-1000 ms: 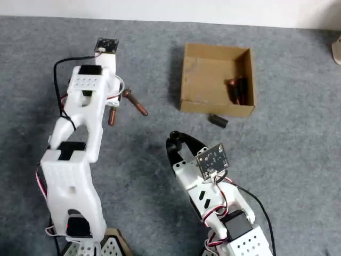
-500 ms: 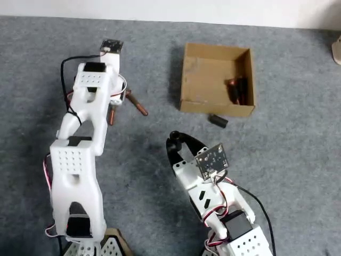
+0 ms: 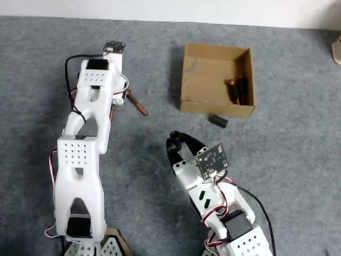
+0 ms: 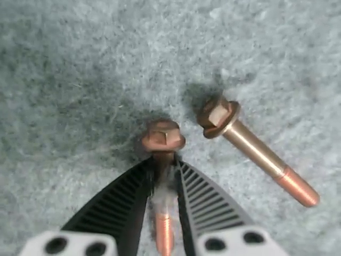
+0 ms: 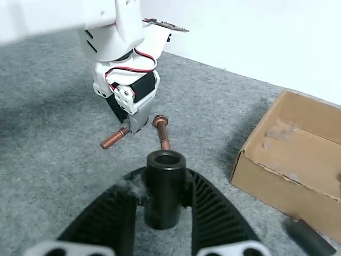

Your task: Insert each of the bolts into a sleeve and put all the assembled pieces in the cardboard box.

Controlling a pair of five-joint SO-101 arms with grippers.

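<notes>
The left gripper [image 4: 165,164] pinches the shank of a coppery hex-head bolt [image 4: 163,136] between ribbed black jaws. A matching second bolt [image 4: 256,152] lies just beside its head. The right gripper [image 5: 165,178] clasps an upright matte black sleeve [image 5: 165,197]. The cardboard box [image 5: 298,160] sits beyond it on fuzzy grey carpet [image 5: 58,133], with a white wall [image 5: 256,37] behind.

Copper-brown on the gripped bolt [image 4: 163,137] and the loose bolt [image 4: 256,152], redder toward the tips; matte black on the held sleeve [image 5: 166,186] and the loose sleeve [image 3: 217,120]; black, ribbed, on the left gripper [image 4: 164,165] and right gripper [image 5: 166,180]; plain tan on the cardboard box [image 3: 213,109]; mottled grey on the carpet [image 3: 298,160]; white on the left arm [image 3: 79,160] and right arm [image 3: 205,194]; red, black and white on the wires [image 5: 139,70].
</notes>
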